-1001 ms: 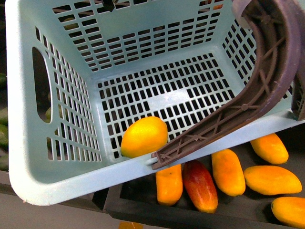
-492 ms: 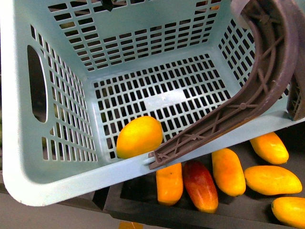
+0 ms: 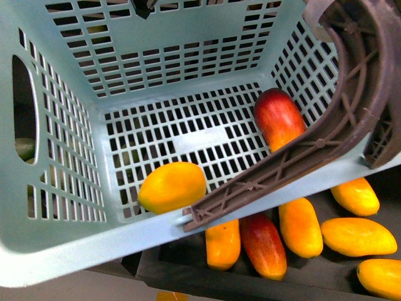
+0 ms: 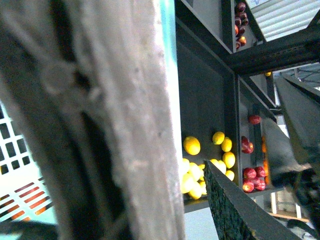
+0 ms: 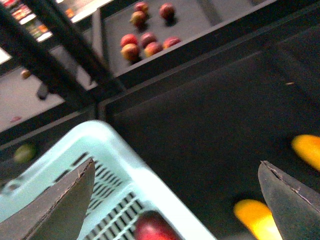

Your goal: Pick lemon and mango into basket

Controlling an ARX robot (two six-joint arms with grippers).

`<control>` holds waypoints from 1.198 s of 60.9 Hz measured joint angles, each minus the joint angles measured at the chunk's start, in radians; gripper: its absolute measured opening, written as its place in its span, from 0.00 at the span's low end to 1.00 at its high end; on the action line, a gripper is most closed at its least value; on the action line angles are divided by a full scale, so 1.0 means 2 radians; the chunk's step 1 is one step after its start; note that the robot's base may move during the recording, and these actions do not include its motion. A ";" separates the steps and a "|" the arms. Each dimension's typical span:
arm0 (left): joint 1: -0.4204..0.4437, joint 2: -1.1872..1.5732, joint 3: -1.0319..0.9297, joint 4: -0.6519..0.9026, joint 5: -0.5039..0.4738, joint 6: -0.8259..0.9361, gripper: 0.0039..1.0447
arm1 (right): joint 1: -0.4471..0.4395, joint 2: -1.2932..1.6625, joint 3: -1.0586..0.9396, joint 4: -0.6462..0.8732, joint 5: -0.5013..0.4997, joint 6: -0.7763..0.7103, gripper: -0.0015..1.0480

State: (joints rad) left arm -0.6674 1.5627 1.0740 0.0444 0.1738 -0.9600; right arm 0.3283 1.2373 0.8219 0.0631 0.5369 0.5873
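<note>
The turquoise basket [image 3: 75, 244] fills the front view, tilted. The yellow lemon [image 3: 172, 187] lies on its slotted floor against the near wall. The deep red mango [image 3: 279, 119] lies inside at the far right corner, beside the brown handle [image 3: 341, 119]. No gripper shows in the front view. My left gripper [image 4: 195, 195] is shut on the basket, whose blurred handle and turquoise edge [image 4: 168, 60] fill the left wrist view. My right gripper [image 5: 175, 200] is open and empty above the basket's rim [image 5: 117, 155], with the red mango [image 5: 152, 227] just below it.
A dark tray [image 3: 188, 276] below the basket holds several orange-yellow mangoes [image 3: 299, 226] and another red mango [image 3: 263, 244]. Shelves behind hold yellow fruit [image 4: 200, 167] and red apples [image 5: 145, 42]. Orange mangoes [image 5: 255, 215] lie beyond the basket in the right wrist view.
The red mango has appeared inside the basket at its far right corner. The basket has shifted left and lower in view, and the lemon has rolled slightly left.
</note>
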 joint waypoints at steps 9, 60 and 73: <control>0.001 0.000 0.000 0.000 0.000 0.003 0.27 | -0.051 -0.063 -0.094 0.161 -0.120 -0.126 0.75; 0.000 0.000 0.000 0.000 0.002 0.003 0.27 | -0.162 -0.286 -0.360 0.245 -0.267 -0.291 0.02; 0.000 0.000 0.000 0.000 0.004 0.003 0.27 | -0.162 -0.336 -0.378 0.215 -0.267 -0.291 0.02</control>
State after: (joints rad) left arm -0.6666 1.5627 1.0740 0.0444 0.1825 -0.9543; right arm 0.0036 0.5655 0.0650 0.4923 0.0025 0.0059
